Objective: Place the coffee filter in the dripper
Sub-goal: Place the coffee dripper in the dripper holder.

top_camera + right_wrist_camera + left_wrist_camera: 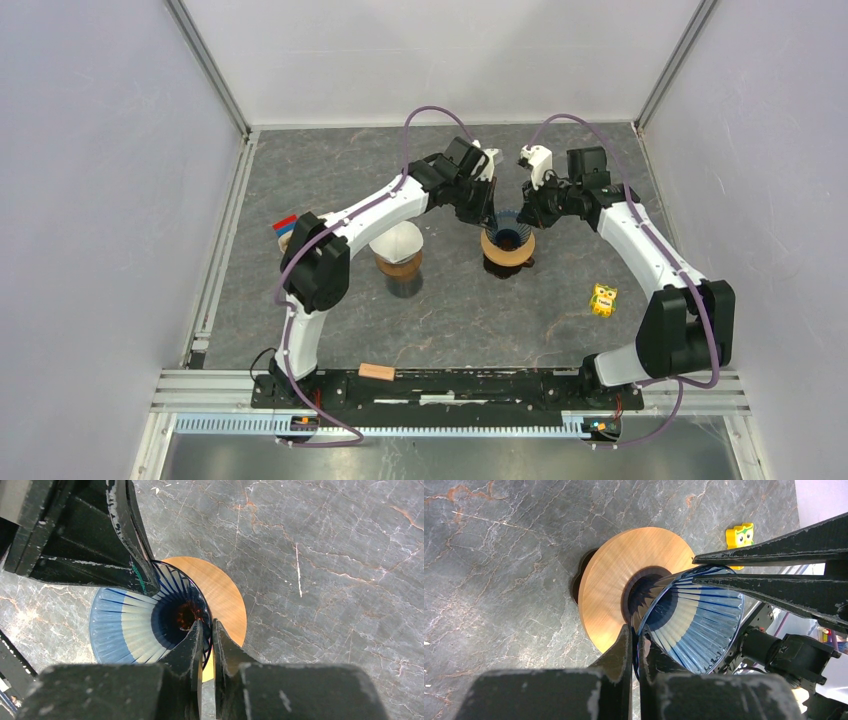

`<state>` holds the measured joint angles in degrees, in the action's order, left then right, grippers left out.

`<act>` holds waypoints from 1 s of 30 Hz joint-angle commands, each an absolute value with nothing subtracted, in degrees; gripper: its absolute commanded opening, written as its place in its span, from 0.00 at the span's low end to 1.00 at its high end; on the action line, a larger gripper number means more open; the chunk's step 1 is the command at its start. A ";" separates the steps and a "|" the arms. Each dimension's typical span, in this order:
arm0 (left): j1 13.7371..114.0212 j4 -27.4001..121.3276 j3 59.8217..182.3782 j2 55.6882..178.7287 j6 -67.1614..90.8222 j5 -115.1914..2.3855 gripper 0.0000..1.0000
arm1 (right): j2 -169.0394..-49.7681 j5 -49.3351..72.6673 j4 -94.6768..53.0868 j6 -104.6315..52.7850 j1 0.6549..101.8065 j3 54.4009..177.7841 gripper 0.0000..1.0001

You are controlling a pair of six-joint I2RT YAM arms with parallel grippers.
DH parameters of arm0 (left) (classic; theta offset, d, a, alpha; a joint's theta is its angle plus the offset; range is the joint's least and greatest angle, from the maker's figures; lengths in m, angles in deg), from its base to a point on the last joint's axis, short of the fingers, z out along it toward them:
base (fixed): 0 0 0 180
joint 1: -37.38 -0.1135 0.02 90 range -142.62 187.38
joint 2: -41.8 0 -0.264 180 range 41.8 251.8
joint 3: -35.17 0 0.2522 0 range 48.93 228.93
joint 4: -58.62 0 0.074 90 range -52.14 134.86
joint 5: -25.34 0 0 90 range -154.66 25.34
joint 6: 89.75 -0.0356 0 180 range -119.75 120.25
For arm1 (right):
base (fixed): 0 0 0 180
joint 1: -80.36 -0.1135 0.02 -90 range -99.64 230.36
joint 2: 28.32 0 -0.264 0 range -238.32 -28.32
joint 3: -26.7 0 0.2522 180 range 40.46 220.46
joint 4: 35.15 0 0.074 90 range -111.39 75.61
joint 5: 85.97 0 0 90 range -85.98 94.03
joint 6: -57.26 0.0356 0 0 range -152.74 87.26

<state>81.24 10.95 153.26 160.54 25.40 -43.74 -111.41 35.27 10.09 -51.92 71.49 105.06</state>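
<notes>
The dripper [507, 228] is a blue ribbed glass cone in a round wooden collar [507, 252], mid-table. My left gripper [490, 214] is shut on its left rim; in the left wrist view the rim runs between the closed fingers of that gripper [636, 632], and the cone [704, 615] sits in the collar [614, 580]. My right gripper [523, 214] is shut on the opposite rim; in its own view the gripper [206, 627] pinches the cone's [125, 625] wall. The white cone-shaped coffee filter [397, 240] sits on a brown holder to the left, under the left arm.
A yellow toy [603, 299] lies to the right of the dripper. A red and blue block [286, 226] sits at the left edge. A brown block [377, 372] rests on the front rail. White walls enclose the table on three sides.
</notes>
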 commanded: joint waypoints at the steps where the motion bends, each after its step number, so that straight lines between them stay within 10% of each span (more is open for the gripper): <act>1: 82.99 9.92 155.61 163.17 20.26 -42.84 0.02 | -113.74 30.10 8.70 -55.44 71.66 101.19 0.00; 30: 86.64 9.44 152.03 164.76 17.57 -44.71 0.02 | -111.60 29.34 2.83 -55.59 70.96 91.85 0.00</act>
<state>82.57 9.09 155.32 161.85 24.57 -46.56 -107.81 35.47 0.15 -52.07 71.78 97.10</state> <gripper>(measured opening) 0.053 0.122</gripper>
